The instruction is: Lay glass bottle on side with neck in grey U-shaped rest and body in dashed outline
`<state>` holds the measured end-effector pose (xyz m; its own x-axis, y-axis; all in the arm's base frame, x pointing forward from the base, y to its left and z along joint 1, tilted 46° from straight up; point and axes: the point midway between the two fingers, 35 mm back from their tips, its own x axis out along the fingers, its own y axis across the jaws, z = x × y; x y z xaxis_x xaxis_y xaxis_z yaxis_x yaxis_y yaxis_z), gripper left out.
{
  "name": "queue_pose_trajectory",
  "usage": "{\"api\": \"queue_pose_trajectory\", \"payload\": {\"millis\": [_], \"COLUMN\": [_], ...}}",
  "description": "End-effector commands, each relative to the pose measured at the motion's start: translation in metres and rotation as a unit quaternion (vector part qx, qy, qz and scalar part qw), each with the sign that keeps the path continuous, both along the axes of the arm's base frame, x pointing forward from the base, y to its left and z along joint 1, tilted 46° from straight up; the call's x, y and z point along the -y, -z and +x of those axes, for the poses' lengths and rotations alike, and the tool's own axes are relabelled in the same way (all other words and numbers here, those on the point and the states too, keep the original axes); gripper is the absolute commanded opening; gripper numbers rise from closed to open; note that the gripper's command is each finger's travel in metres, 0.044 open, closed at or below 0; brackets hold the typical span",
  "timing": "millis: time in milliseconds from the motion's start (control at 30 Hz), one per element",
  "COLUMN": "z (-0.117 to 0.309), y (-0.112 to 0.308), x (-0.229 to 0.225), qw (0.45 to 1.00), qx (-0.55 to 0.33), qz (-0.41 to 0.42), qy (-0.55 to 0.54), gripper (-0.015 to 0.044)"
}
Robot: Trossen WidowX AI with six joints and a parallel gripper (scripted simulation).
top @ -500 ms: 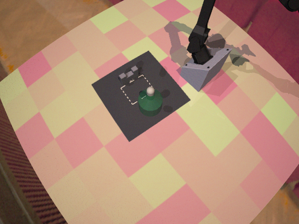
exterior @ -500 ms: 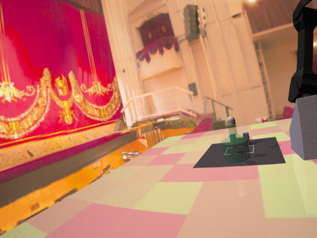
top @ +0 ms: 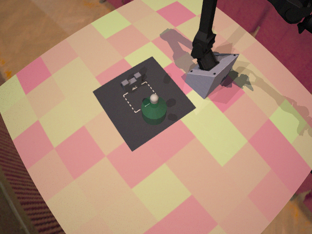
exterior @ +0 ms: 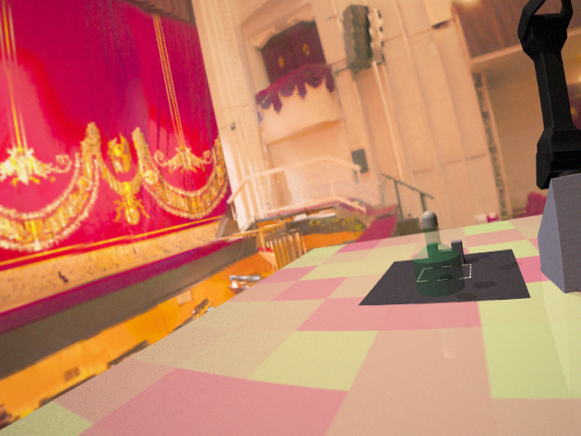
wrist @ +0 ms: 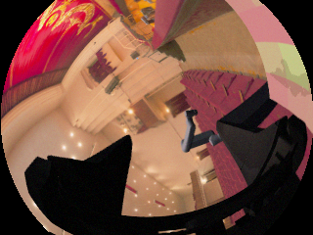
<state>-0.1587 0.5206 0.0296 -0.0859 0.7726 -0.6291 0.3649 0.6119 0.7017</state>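
- Zero parts of the laying-down done, as far as I can judge: green glass bottle with a pale rounded top (top: 153,111) (exterior: 438,276) stands upright on the thin dark square mat (top: 130,136) (exterior: 502,267), which lies on the patchwork-coloured bench (top: 164,196) (exterior: 281,408).
- Grey U-shaped rest (top: 132,80) (exterior: 457,252) has no neck in it; it stands at the far end of the white dashed outline (top: 129,103) (exterior: 470,271) from the bottle.
- From above, bottle covers one corner of the outline; can't tell exactly how much of its base is inside.
- Left to do: grip, lift a little, tip to horizontal, neck into rest, body inside outline, set down, let go. All of it, I'd say.
- Black end effector (wrist: 176,132): fingers wide apart, nothing between them. Wrist view looks out at the hall, no bottle in it.
- Black jointed arm (top: 207,20) (exterior: 556,89) rises from a grey wedge-shaped base (top: 199,84) (exterior: 558,234), beside the mat, well apart from the bottle.
- Bottle's looks: wide round body, sloping shoulder, slim neck. See-through green; rest and dashes show through it in the side view. No crack or chip that I can see.
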Motion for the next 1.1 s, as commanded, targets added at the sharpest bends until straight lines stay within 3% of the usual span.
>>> {"api": "queue_pose_trajectory", "payload": {"millis": [0, 267, 533, 800, 1067], "z": [0.071, 0.186, 0.281, 0.352, 0.396], "y": [0.009, 0.020, 0.022, 0.016, 0.001], "x": [0.012, 0.054, 0.121, 0.207, 0.301], "qw": [0.987, 0.912, 0.782, 0.617, 0.439], "qx": [0.151, 0.361, 0.483, 0.501, 0.416], "qz": [-0.044, -0.174, -0.334, -0.482, -0.570], "qy": [-0.022, -0.093, -0.210, -0.370, -0.556], "gripper": [0.0440, 0.0440, 0.0440, 0.0440, 0.0440]}}
